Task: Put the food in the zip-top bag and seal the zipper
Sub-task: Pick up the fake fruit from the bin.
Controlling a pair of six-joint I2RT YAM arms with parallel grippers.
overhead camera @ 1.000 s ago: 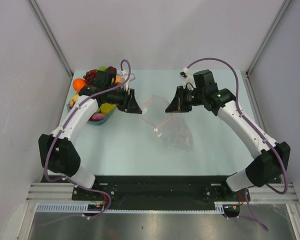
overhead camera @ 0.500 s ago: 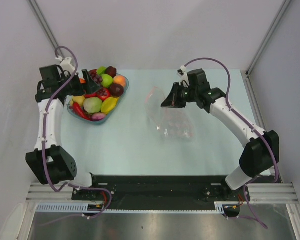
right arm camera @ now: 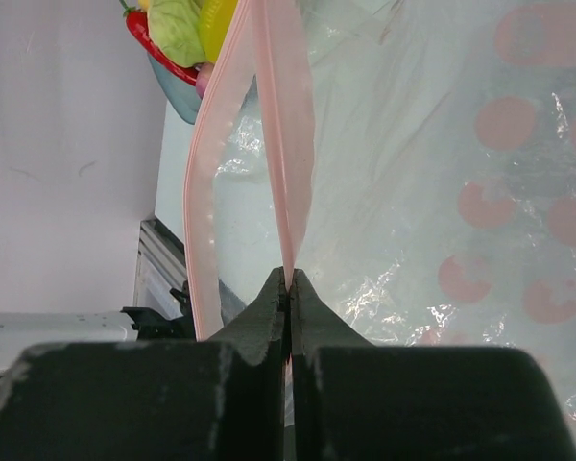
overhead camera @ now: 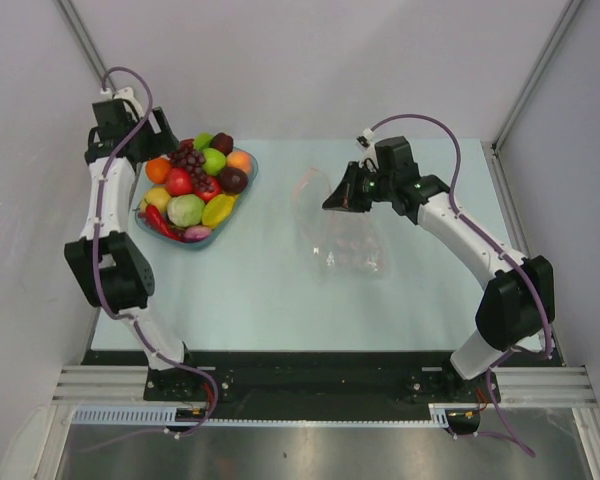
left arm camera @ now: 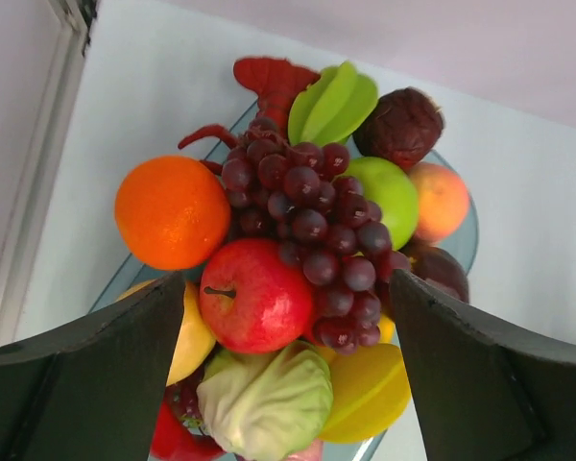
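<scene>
The thin pink zipper strip [right arm camera: 288,144] of the clear pink-dotted zip-top bag [overhead camera: 350,250] is being pinched by the right end effector [right arm camera: 289,283]. Farther off, glossy toy food [left arm camera: 298,206] in a blue-rimmed dish [overhead camera: 180,243] is being overhung by the spread left end effector [left arm camera: 286,280].

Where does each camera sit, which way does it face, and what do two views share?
Top external: above and behind, looking down on table, dish, bag, left arm, right arm.
Left wrist: above the dish, facing grapes; open left gripper shows.
Right wrist: beside the bag, facing its zipper, pinched in the right gripper.
Shared: top and left wrist both show the dish.
</scene>
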